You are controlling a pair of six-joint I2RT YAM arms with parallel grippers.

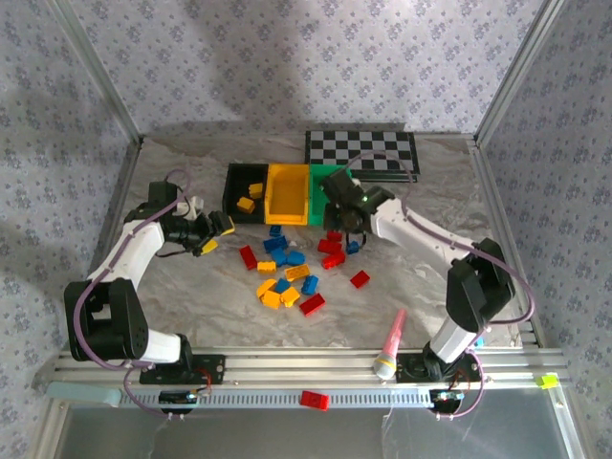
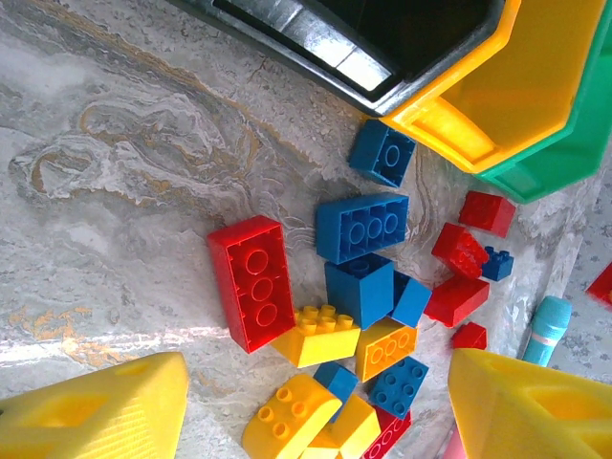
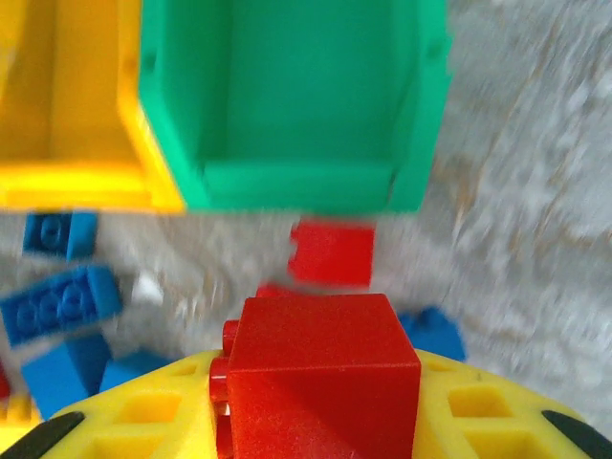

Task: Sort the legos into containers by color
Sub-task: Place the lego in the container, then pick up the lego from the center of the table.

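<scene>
On a marbled grey counter [image 1: 201,287] walled in by patterned wallpaper, two robot arms work through a scatter of red, yellow and blue legos [image 1: 287,273] lying just in front of three bins set side by side: a black bin [image 1: 232,186], a yellow bin [image 1: 287,191] and a green bin [image 1: 317,180]. A checkerboard [image 1: 361,151] lies behind them and a pink marker [image 1: 392,335] near the front rail.

The right pincer [image 1: 341,228] is clamped on a red brick [image 3: 320,368] and hangs at the near wall of the green bin, the brick short of the rim and above another red one on the counter. The step in hand looks like delivery. The next move calls for carrying the brick forward over the green wall and letting go only once it is above the bin's floor; too early, and it lands back among the loose pieces.

The left pincer [image 1: 215,234] hovers left of the pile, in front of the black bin, which already holds yellow bricks. Its fingers [image 2: 96,406] stand wide apart with nothing between them, the pile spread below.
</scene>
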